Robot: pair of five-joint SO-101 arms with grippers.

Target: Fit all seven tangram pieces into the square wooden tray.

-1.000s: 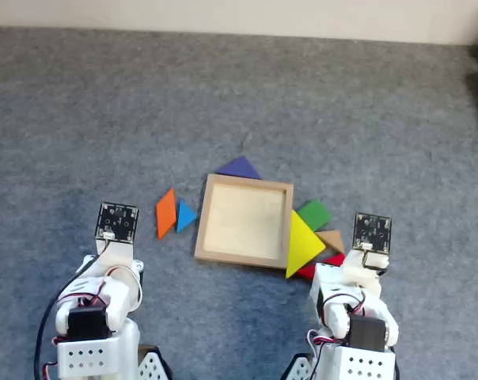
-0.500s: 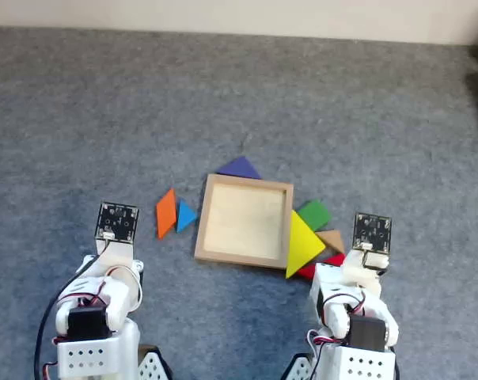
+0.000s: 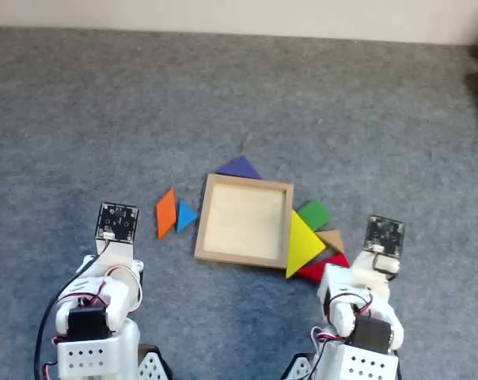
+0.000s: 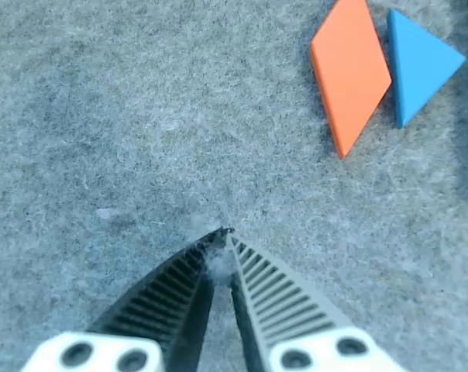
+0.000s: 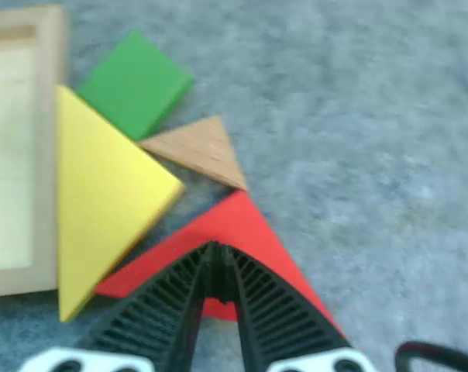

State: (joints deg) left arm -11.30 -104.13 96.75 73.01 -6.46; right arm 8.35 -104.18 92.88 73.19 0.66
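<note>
Nearest, by the near edge of the grey, fuzzy tabletop, both ridged grippers are pinched closed on nothing: the left gripper over bare felt, the right gripper over a flat red triangle. Seven smooth pieces lie around the square wooden tray: five triangles, one square, one parallelogram. Toward the right edge sit the yellow triangle, perhaps overlapping the rim, the tan triangle and the green square. Toward the left edge are the orange parallelogram and blue triangle. Farthest is the purple triangle.

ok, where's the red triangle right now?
High view: the red triangle lies right of the tray's near corner, against the yellow triangle, with the tan triangle just beyond. The right hand hovers over it.
</note>
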